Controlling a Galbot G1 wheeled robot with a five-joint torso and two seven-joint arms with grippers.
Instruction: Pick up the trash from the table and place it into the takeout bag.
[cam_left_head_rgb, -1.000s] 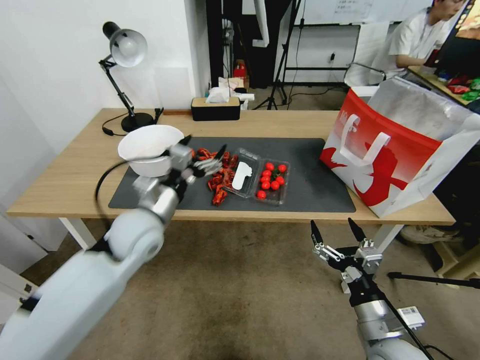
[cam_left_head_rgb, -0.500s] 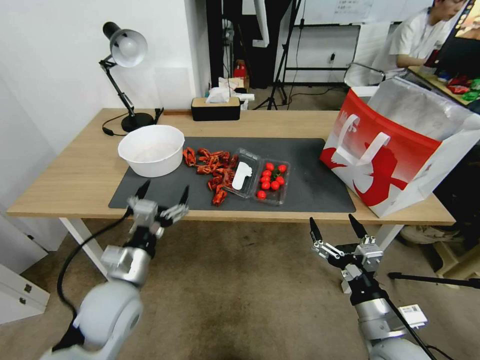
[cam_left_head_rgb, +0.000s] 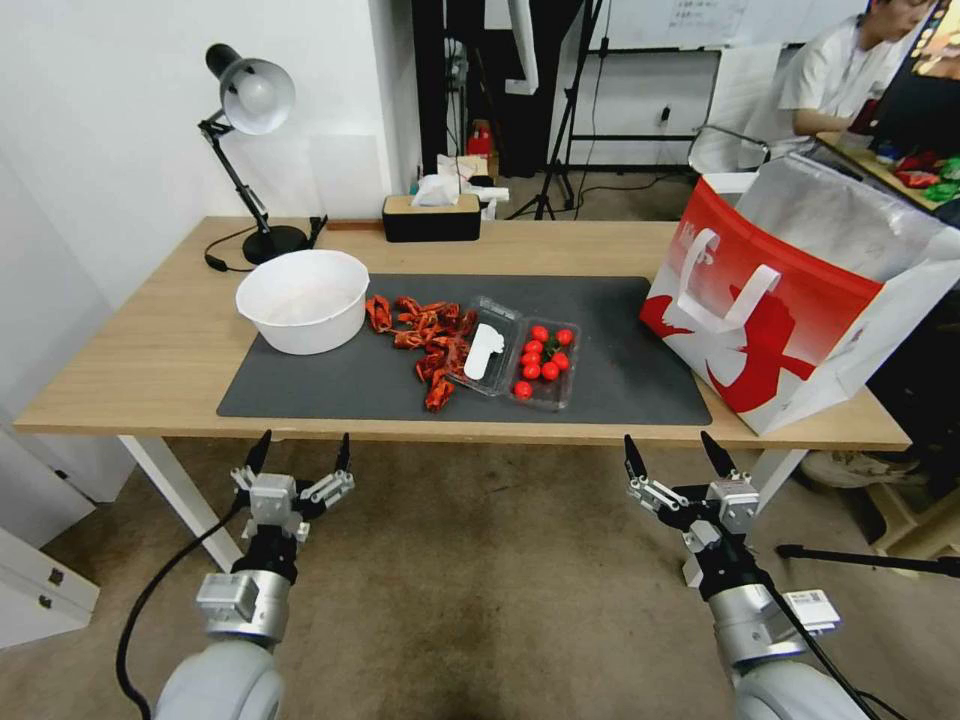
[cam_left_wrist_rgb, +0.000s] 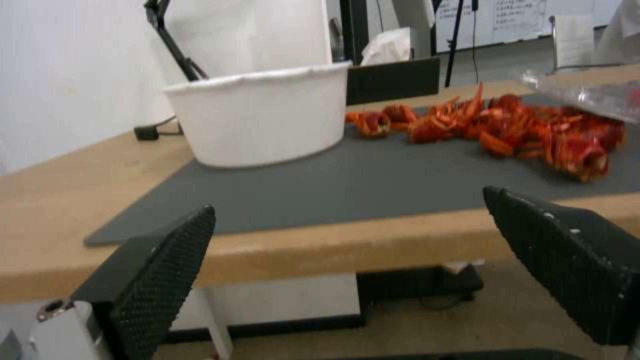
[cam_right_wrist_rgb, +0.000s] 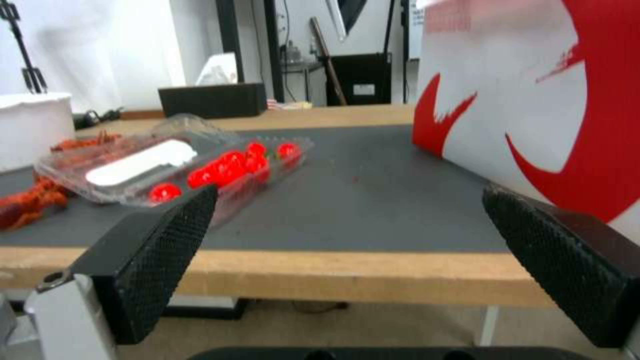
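- The left hand (cam_left_head_rgb: 299, 452) hangs in front of the tabletop (cam_left_head_rgb: 150, 350), slightly above its height, over the carpet, with its two black fingers (cam_left_wrist_rgb: 163, 270) spread wide and nothing between them.
- The right hand (cam_left_head_rgb: 674, 455) sits at a like height in front of the front edge, near the bag end, fingers (cam_right_wrist_rgb: 160, 250) also spread apart and empty.
- A white bowl (cam_left_head_rgb: 302, 298) stands upright on the far-left corner of the dark grey mat (cam_left_head_rgb: 620, 370).
- Just beside the bowl, toward the mat's middle, lies a loose heap of red shell scraps (cam_left_head_rgb: 425, 335) spread flat on the mat.
- Touching that heap is an opened clear plastic box (cam_left_head_rgb: 515, 352); one half holds a white label or spoon shape, the other holds small red tomatoes (cam_left_head_rgb: 543, 358).
- The red-and-white takeout bag (cam_left_head_rgb: 790, 300) stands at the right end of the tabletop, mouth open and tilted, silver lining showing, white straps against its side.
- A black desk lamp (cam_left_head_rgb: 248, 150) and a dark tissue box (cam_left_head_rgb: 431, 213) stand along the far edge.
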